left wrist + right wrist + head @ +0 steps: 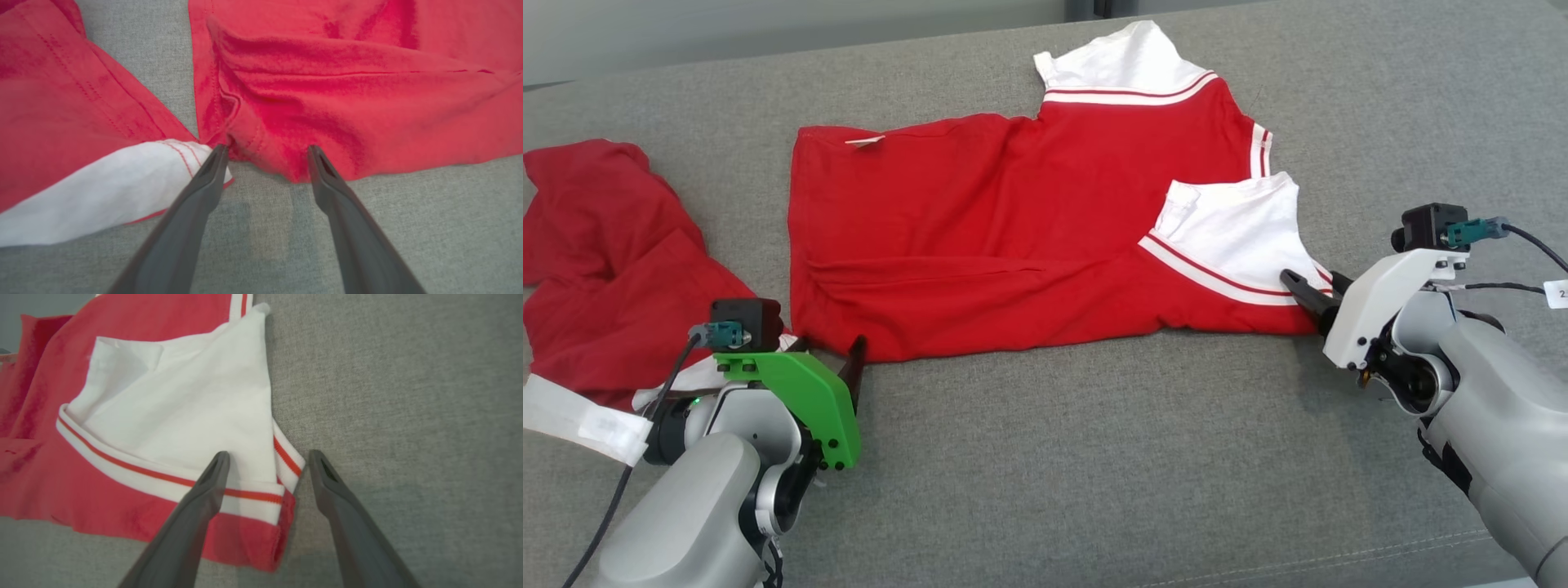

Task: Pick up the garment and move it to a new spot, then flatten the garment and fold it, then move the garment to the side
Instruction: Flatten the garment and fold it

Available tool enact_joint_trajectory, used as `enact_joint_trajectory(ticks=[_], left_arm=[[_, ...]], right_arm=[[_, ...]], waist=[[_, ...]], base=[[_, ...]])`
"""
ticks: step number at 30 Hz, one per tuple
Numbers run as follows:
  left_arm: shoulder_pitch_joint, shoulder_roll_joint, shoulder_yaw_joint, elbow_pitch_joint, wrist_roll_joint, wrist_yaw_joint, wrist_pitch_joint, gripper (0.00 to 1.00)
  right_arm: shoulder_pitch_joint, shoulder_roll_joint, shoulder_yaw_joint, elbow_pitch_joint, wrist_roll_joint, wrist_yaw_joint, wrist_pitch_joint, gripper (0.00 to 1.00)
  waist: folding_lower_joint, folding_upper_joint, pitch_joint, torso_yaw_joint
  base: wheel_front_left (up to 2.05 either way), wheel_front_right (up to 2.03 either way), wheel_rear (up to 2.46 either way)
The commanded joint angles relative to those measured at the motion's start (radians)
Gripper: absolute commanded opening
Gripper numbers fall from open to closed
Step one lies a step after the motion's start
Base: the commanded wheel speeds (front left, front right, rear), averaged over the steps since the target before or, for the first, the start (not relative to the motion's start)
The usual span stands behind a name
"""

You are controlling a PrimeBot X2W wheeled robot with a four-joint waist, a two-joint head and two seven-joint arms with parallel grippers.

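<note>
**Two open claws at the near edge of a red shirt**

One red shirt point(1013, 220) with white sleeves is lying spread, though creased, across the middle of a grey cushion point(1094, 457). Its hem is facing the robot's left and its sleeves the right. One white sleeve point(1241, 233) is lying folded back over the red body near the front edge. The left claw point(829, 351) is standing released, fingers wide apart, at the shirt's near left corner. In the left wrist view its fingertips are bracketing the bunched hem corner. The right claw point(1311, 286) is likewise standing released at the near right corner, with one finger lying over the sleeve's striped band and the other over bare cushion. A second red garment point(605, 229) is lying crumpled just beside the shirt, to the left, its white part reaching the left claw's outer finger.
</note>
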Motion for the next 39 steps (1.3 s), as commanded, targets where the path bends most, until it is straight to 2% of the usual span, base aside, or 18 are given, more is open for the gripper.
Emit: enact_joint_trajectory(ticks=[1,9,10,13,15,16,17,18,19,20,21,22,23,39], left_arm=[[-0.009,0.011,-0.001,0.002,-0.007,0.001,0.008,1.0],[-0.029,0.009,0.004,0.013,0.019,0.015,-0.033,1.0],[-0.029,0.008,0.004,0.017,0.018,0.015,-0.036,1.0],[-0.031,0.005,-0.001,0.028,0.011,0.018,-0.019,1.0],[-0.038,0.006,-0.002,0.04,0.01,0.012,-0.016,1.0],[-0.042,0.006,-0.002,0.047,0.009,0.007,-0.019,1.0],[-0.045,0.004,-0.003,0.053,0.009,0.004,-0.021,1.0],[-0.046,0.003,-0.003,0.058,0.009,0.002,-0.022,1.0],[-0.047,0.001,-0.004,0.062,0.009,0.001,-0.023,1.0],[-0.048,0.0,-0.005,0.067,0.01,-0.001,-0.025,1.0],[-0.051,-0.001,-0.006,0.071,0.01,-0.002,-0.027,0.8],[-0.053,-0.003,-0.007,0.076,0.01,-0.004,-0.029,0.46],[-0.053,-0.004,-0.008,0.08,0.01,-0.005,-0.03,0.0],[-0.034,-0.009,-0.02,0.087,0.001,-0.018,-0.044,0.0]], right_arm=[[-0.004,0.008,-0.001,-0.006,0.008,0.0,0.013,1.0],[0.007,0.012,0.007,-0.029,0.013,0.0,0.032,1.0],[0.01,0.013,0.008,-0.031,0.014,0.0,0.034,0.94],[0.015,0.016,0.01,-0.036,0.016,0.0,0.044,0.99],[0.016,0.019,0.011,-0.04,0.018,0.0,0.046,0.97],[0.016,0.021,0.012,-0.042,0.018,0.0,0.048,0.88],[0.017,0.023,0.013,-0.045,0.018,0.0,0.052,0.71],[0.018,0.024,0.014,-0.047,0.018,0.0,0.052,0.49],[0.018,0.024,0.014,-0.049,0.018,0.0,0.053,0.39],[0.018,0.024,0.014,-0.054,0.018,0.0,0.054,0.17],[0.019,0.023,0.015,-0.058,0.018,0.0,0.053,0.0],[0.021,0.022,0.016,-0.062,0.02,0.0,0.053,0.0],[0.024,0.021,0.018,-0.067,0.022,0.0,0.057,0.0],[0.06,-0.009,0.021,-0.116,0.05,0.0,0.052,0.0]], waist=[[0.0,0.0,0.006,0.001],[0.0,0.0,0.005,-0.001],[0.0,0.0,0.004,-0.001],[0.0,0.0,0.005,-0.003],[0.0,0.0,0.009,-0.005],[0.0,0.0,0.01,-0.006],[0.0,0.0,0.012,-0.007],[0.0,0.0,0.013,-0.008],[0.0,0.0,0.014,-0.008],[0.0,0.0,0.014,-0.009],[0.0,0.0,0.014,-0.009],[0.0,0.0,0.013,-0.009],[0.0,0.0,0.012,-0.009],[0.0,0.0,-0.031,-0.002]], base=[[0.0,0.0,0.0],[0.0,0.0,0.0],[0.0,0.0,0.0],[0.0,0.0,0.0],[0.0,0.0,0.0],[0.0,0.0,0.0],[0.0,0.0,0.0],[0.0,0.0,0.0],[0.0,0.0,0.0],[0.0,0.0,0.0],[0.0,0.0,0.0],[0.0,0.0,0.0],[0.0,0.0,0.0],[0.0,0.0,0.0]])
